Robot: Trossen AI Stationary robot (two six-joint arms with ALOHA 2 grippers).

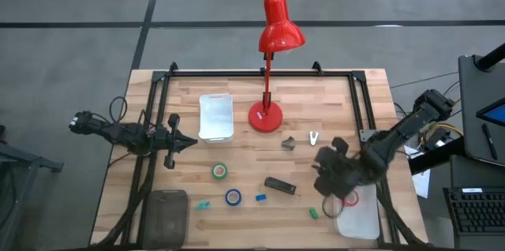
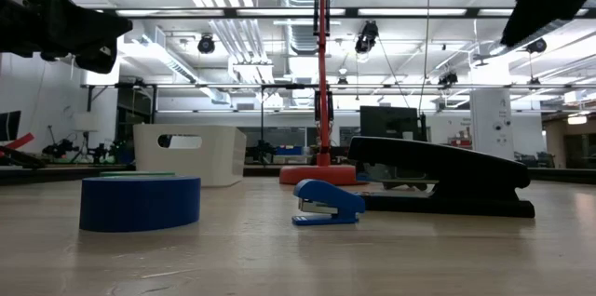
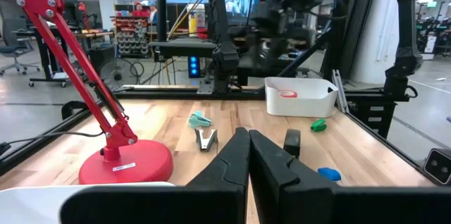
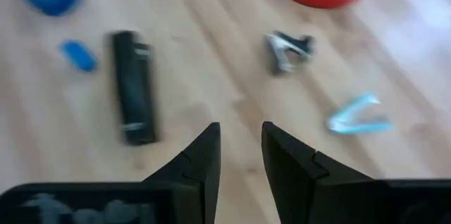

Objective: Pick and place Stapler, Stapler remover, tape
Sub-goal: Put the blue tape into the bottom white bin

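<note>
The black stapler (image 1: 279, 185) (image 4: 134, 86) (image 2: 442, 177) lies flat on the wooden table. A green tape roll (image 1: 219, 171) and a blue one (image 1: 233, 196) (image 2: 140, 203) lie flat to its left. A red tape roll (image 1: 351, 198) (image 3: 287, 93) sits in the white bin (image 1: 364, 221) at the near right. A dark staple remover (image 1: 289, 144) (image 4: 289, 49) and a pale one (image 1: 314, 137) (image 4: 358, 115) lie near the lamp base. My right gripper (image 1: 325, 180) (image 4: 239, 146) hovers open above the table, right of the stapler. My left gripper (image 1: 192, 142) (image 3: 248, 146) waits shut at the table's left.
A red desk lamp (image 1: 267, 115) stands at the far middle, with a white bin (image 1: 215, 117) to its left. A dark bin (image 1: 167, 215) sits at the near left corner. A small blue stapler (image 1: 260, 197) (image 2: 328, 202) and teal (image 1: 203, 204) and green (image 1: 313, 213) blocks lie along the near side.
</note>
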